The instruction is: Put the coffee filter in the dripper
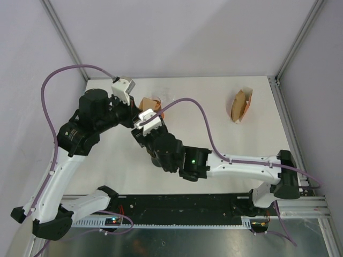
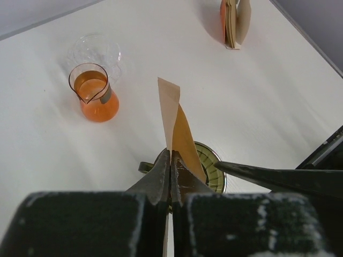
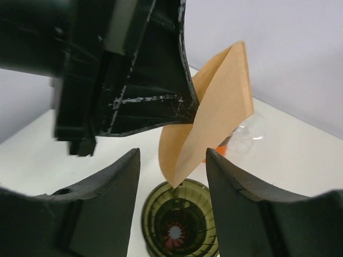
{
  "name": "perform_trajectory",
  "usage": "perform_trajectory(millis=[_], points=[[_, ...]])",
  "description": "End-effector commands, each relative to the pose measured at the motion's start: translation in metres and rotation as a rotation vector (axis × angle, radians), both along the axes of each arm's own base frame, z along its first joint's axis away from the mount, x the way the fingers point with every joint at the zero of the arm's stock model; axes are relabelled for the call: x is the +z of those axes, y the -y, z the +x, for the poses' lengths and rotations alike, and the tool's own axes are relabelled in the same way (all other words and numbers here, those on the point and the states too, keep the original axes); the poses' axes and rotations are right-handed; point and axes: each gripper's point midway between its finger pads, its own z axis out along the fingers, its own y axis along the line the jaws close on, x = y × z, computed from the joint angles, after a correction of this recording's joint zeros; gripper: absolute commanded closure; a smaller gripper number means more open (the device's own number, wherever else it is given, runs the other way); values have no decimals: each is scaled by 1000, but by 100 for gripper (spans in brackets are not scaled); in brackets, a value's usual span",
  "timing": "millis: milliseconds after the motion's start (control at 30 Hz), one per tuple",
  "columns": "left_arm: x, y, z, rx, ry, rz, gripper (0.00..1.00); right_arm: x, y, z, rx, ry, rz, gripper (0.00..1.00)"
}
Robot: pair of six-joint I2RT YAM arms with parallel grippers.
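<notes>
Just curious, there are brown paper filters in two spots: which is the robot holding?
The single filter pinched in the left gripper, just above the green dripper. The other filters stand bunched far off to the right, with nothing gripping them.

white table (image 2: 268, 107) with dripper (image 2: 213, 168), orange-filled carafe (image 2: 96, 96), filter stack (image 2: 236, 21)

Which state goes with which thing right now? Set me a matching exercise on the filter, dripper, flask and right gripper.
Things:
1. coffee filter
2. dripper
3. glass flask
4. right gripper

States:
A. jaws apart, holding nothing
B. holds orange liquid
C. pinched in the shut left gripper
D. empty, under the filter's tip

Pairs: 1-C, 2-D, 3-B, 4-A
</notes>
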Motion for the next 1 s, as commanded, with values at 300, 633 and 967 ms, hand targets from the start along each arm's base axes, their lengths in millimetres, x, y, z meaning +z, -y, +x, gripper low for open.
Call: perform_trajectory(millis=[300,633,967], points=[[16,-3,-6,4,40,-38,100,21,29,36,-281,65,4,59],[17,-4,-7,-11,57,-23,100,19,33,56,-253,42,-13,96],[31,-12,-22,-112,198,80,43,7,52,45,-147,-182,-244,100]])
